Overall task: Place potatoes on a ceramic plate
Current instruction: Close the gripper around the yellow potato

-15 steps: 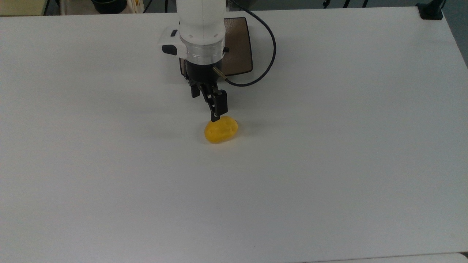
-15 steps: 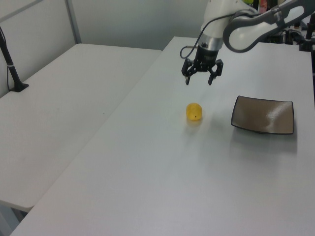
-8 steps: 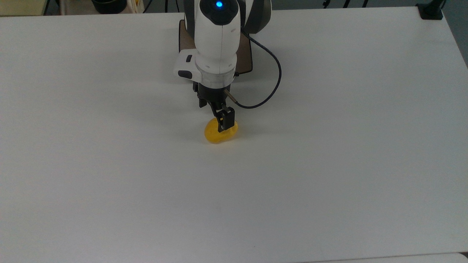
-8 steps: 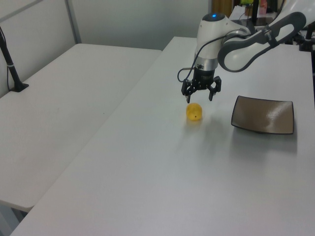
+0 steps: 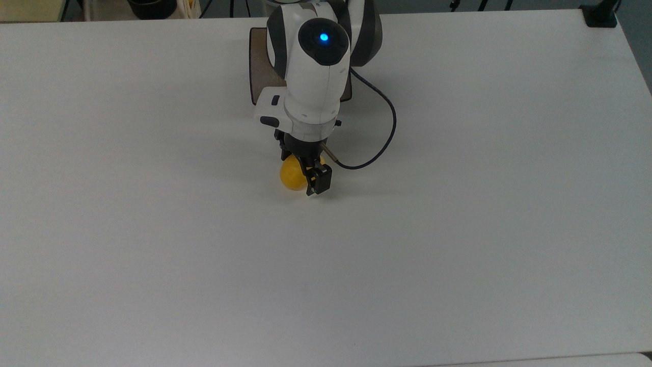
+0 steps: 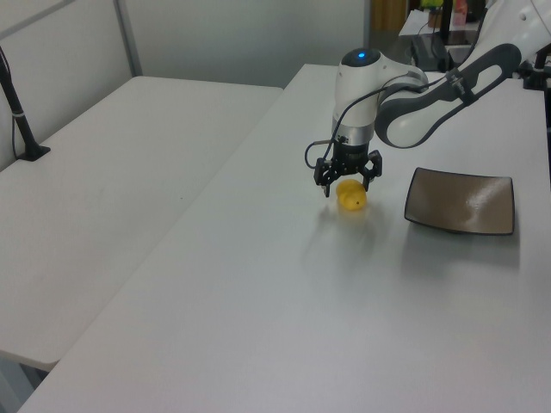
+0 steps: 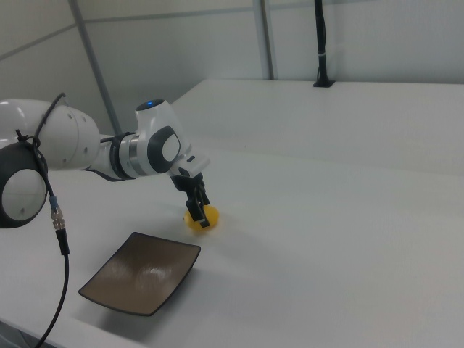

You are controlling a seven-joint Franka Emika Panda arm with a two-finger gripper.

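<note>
The yellow potato lies on the white table. My gripper has come down over it and stands open, one finger on each side, with the fingertips close to the tabletop. The dark brown square ceramic plate rests bare on the table, a short way to the left view's right of the potato. In the top view the plate sits behind the arm, and the wrist covers most of it.
A black cable loops off the wrist on the top view's right. A second white table adjoins on the left view's left, with a black clamped post at its far side.
The arm came forward and down, bringing the open fingers from above and behind the potato to either side of it. The potato shifted slightly toward the top view's left.
</note>
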